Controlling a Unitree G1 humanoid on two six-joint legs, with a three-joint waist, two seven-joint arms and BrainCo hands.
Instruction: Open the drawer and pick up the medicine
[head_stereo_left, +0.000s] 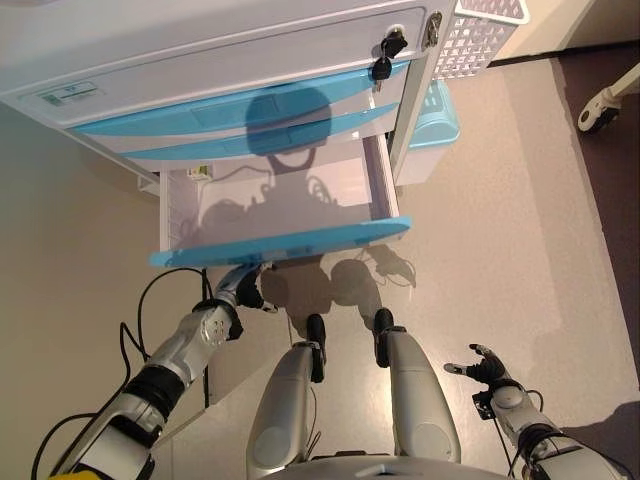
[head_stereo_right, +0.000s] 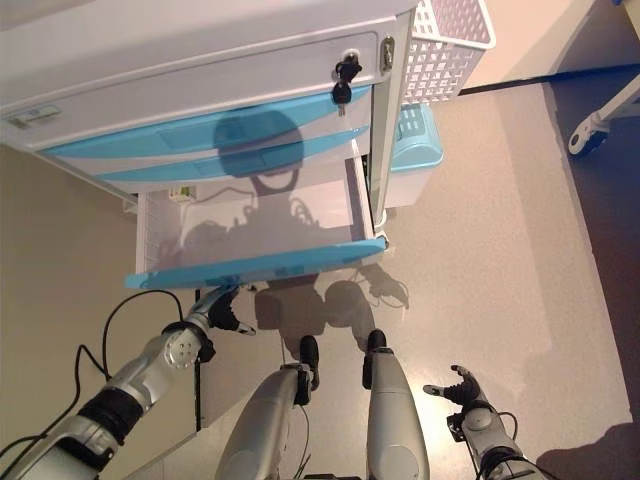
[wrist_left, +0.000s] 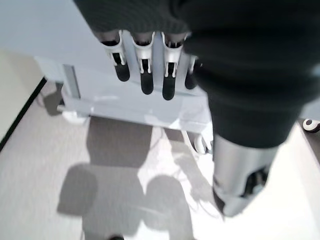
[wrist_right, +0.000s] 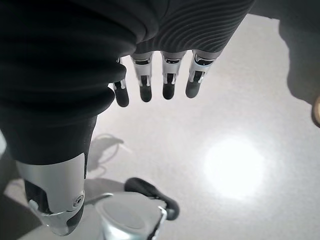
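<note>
The white cabinet (head_stereo_left: 200, 70) has blue-fronted drawers, and one drawer (head_stereo_left: 275, 205) stands pulled out, its blue front (head_stereo_left: 280, 244) nearest me. A small box (head_stereo_left: 197, 172) lies in the drawer's back left corner; the rest of the drawer floor looks bare. My left hand (head_stereo_left: 246, 285) hangs just below and in front of the drawer front, apart from it. In the left wrist view its fingers (wrist_left: 145, 75) are straight and hold nothing. My right hand (head_stereo_left: 486, 366) hangs low at the right over the floor, open, its fingers (wrist_right: 167, 82) spread.
Keys (head_stereo_left: 385, 55) hang from the lock on the top drawer. A white perforated basket (head_stereo_left: 480, 30) hangs on the cabinet's right side, with a light blue bin (head_stereo_left: 437, 115) under it. A caster wheel (head_stereo_left: 598, 112) of another cart stands far right.
</note>
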